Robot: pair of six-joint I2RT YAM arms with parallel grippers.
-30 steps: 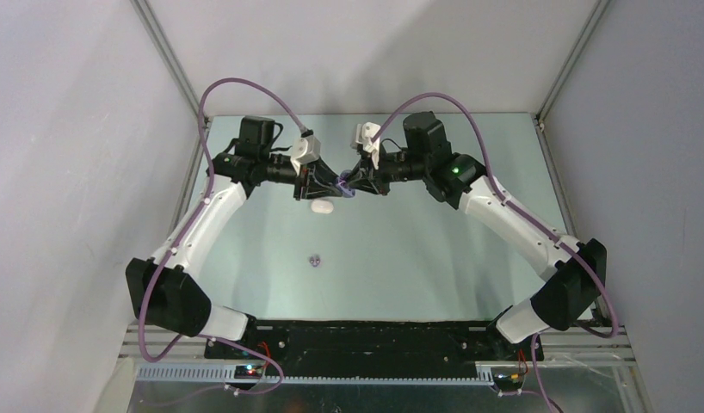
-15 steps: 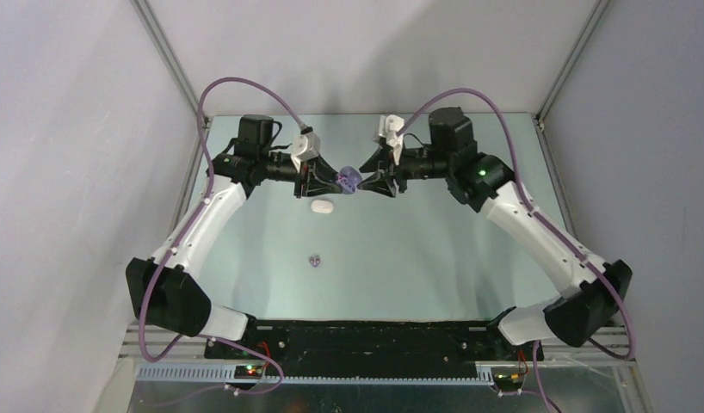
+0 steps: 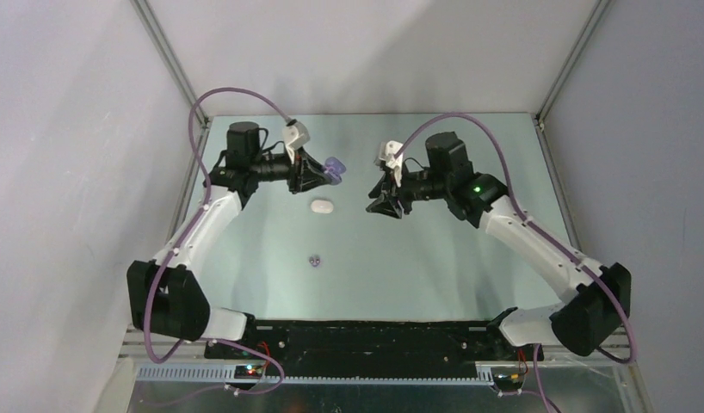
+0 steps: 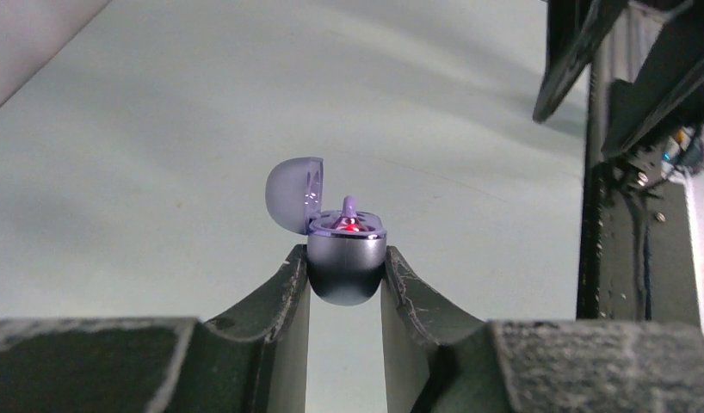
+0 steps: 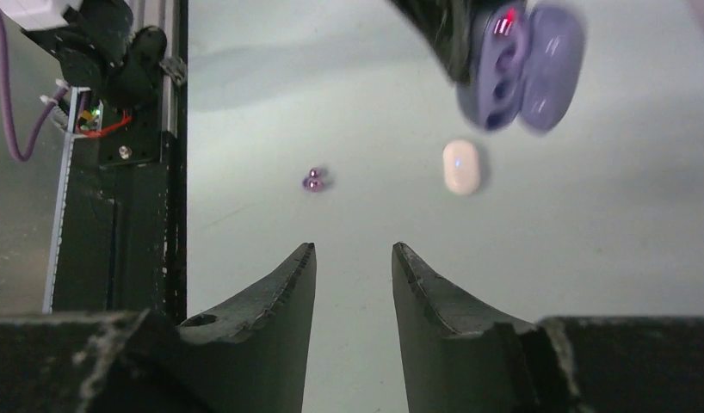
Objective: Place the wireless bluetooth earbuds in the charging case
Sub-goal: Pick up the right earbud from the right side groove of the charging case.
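My left gripper (image 4: pixel 344 255) is shut on the base of a purple charging case (image 4: pixel 346 258) with its lid open. A small purple piece stands up inside the case beside a red light. In the top view the left gripper (image 3: pixel 318 170) holds the case (image 3: pixel 334 169) above the far middle of the table. My right gripper (image 3: pixel 385 205) is open and empty, apart to the right of the case. Purple earbuds (image 3: pixel 313 259) lie on the table mid-front; they also show in the right wrist view (image 5: pixel 313 181). No white earbuds show.
A shut white case (image 3: pixel 321 206) lies on the table under the left gripper; it also shows in the right wrist view (image 5: pixel 461 166). The grey-green table (image 3: pixel 435 267) has grey walls on three sides and a black base rail (image 3: pixel 374 340) at the near edge.
The right gripper, which was at the purple case, has drawn back to the right and come down. The left gripper has pulled the open case left and toward the far side.
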